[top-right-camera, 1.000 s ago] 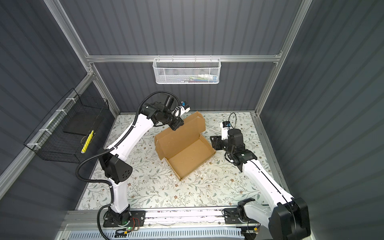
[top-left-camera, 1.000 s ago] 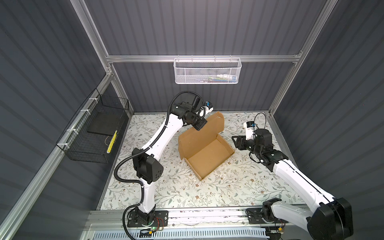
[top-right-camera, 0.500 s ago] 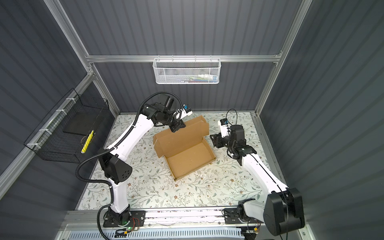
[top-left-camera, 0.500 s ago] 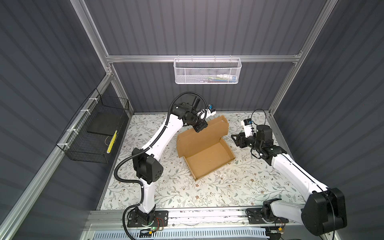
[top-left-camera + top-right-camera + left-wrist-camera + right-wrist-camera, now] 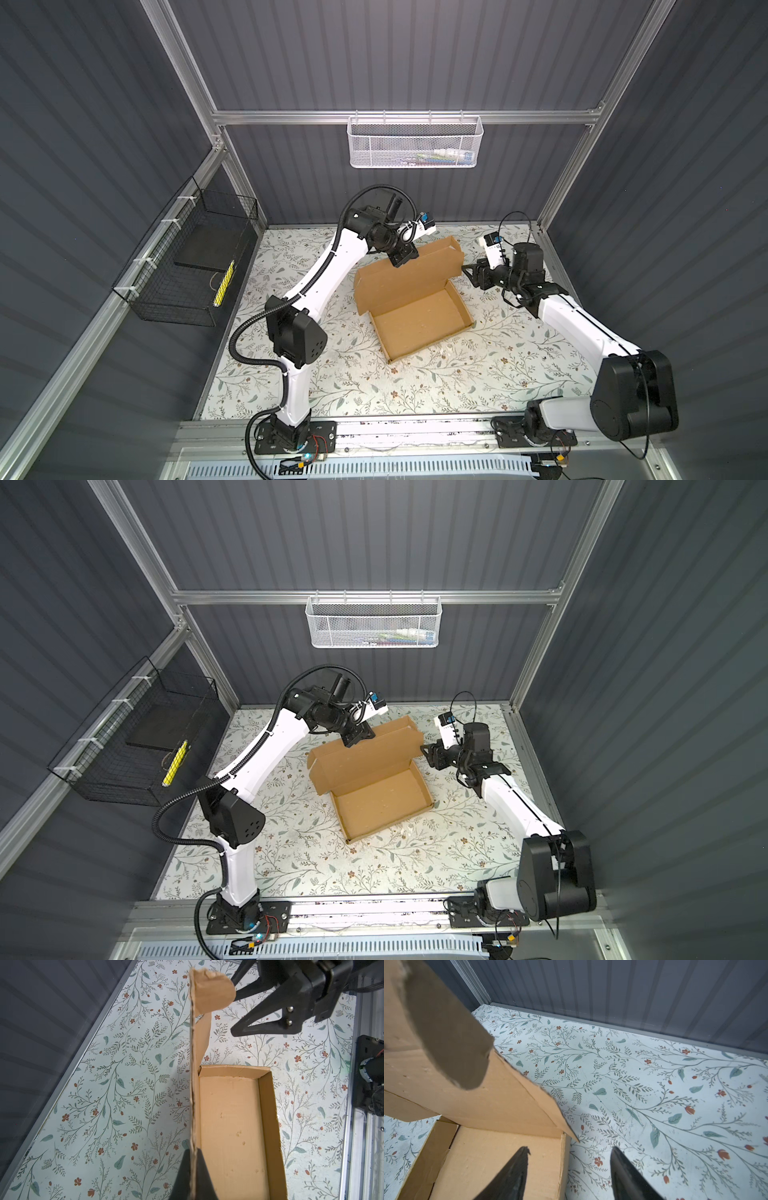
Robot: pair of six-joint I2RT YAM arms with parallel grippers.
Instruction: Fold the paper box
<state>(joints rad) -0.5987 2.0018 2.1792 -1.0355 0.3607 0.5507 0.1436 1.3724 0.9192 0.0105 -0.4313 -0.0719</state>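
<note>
Pinches the upright lid of the paper box [image 5: 419,324] by its top edge with the left claw [image 5: 402,262], clamped tight on the cardboard; leaves the tray flat on the counter [image 5: 498,365], between both arms. Holds the right claw [image 5: 467,272], prongs apart, just beside the lid's rounded ear [image 5: 214,991]. Risks crumpling that ear if pushed off-crease, skewing the tray, or tearing the pinched edge.

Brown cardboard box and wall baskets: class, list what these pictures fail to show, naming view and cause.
- White mesh basket contents: both top views, too small, screened by mesh.
- Yellow item in black wire basket: both top views, too small.
- Whether open right pincer touches brown cardboard box: left wrist view, rounded flap covers the contact spot.
- Left pincer, clamped on lid edge: left wrist view, frame edge cuts off its body.
</note>
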